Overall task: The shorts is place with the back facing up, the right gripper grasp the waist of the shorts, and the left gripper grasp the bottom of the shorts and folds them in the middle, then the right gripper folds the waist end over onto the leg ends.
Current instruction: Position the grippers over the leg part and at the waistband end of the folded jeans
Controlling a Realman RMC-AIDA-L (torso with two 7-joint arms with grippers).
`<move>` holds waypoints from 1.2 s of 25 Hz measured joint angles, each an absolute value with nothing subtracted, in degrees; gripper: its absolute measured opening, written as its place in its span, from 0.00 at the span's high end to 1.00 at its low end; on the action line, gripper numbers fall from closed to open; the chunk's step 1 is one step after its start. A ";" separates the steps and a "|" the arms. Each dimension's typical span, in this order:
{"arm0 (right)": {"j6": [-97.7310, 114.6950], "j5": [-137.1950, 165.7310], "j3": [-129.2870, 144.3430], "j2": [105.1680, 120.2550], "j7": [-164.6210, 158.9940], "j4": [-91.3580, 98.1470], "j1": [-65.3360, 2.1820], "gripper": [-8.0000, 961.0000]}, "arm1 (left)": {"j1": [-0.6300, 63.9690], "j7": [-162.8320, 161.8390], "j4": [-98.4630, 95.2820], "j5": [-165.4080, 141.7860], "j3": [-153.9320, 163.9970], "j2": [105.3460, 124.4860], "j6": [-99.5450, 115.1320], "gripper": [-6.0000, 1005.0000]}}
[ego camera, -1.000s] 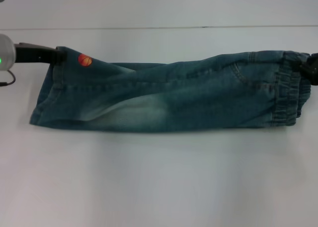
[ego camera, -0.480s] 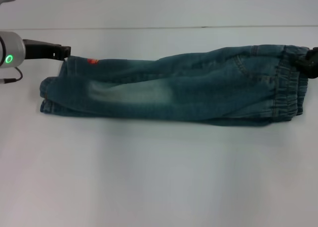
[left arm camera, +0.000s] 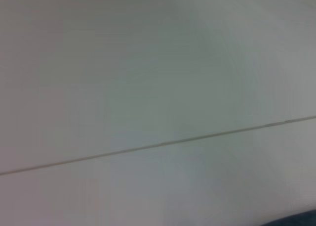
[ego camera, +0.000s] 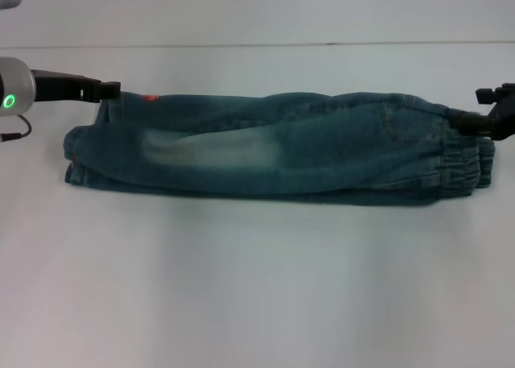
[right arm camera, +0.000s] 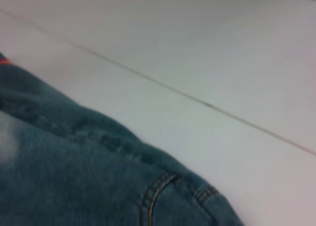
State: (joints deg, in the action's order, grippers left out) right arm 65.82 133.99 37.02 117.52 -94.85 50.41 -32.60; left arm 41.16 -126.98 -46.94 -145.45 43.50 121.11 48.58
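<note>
Comparing with a second ago, you will find the left gripper [ego camera: 113, 87] has let the hem go: its fingers now sit just off the far-left corner of the shorts [ego camera: 273, 146], and whether they are parted cannot be told. The shorts lie flat, folded lengthwise, mid-table [ego camera: 257, 287]. At the far right, the right gripper [ego camera: 475, 120] has lowered slightly, still above the table, and is opening at the waist [ego camera: 463, 160]. Judged: lengthwise fold complete; waist-over-leg-ends fold remains.
</note>
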 joint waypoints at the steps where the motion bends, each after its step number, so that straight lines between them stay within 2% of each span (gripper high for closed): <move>1: 65.94 134.94 37.73 117.50 -95.95 50.67 -32.47 0.41 | 41.02 -126.84 -47.20 -145.46 43.51 121.12 49.04 0.45; 5: 66.25 135.31 37.37 117.62 -96.51 51.41 -32.15 0.21 | 40.67 -125.89 -48.20 -145.13 43.56 121.34 50.60 0.29; 11: 70.30 132.49 37.03 118.98 -96.19 57.31 -28.95 0.03 | 37.55 -118.10 -54.48 -135.66 43.46 123.19 59.62 0.14; 13: 72.44 130.59 37.02 119.04 -95.86 58.55 -27.53 0.04 | 36.48 -113.94 -55.31 -130.47 43.41 123.34 65.00 0.09; 21: 75.94 120.35 36.04 119.47 -87.50 57.60 -19.51 0.04 | 34.57 -101.45 -52.59 -121.88 42.71 121.85 86.24 0.10; 30: 75.74 113.43 33.21 119.84 -73.47 47.31 -15.12 0.04 | 33.66 -100.02 -52.48 -122.63 42.52 121.73 91.06 0.10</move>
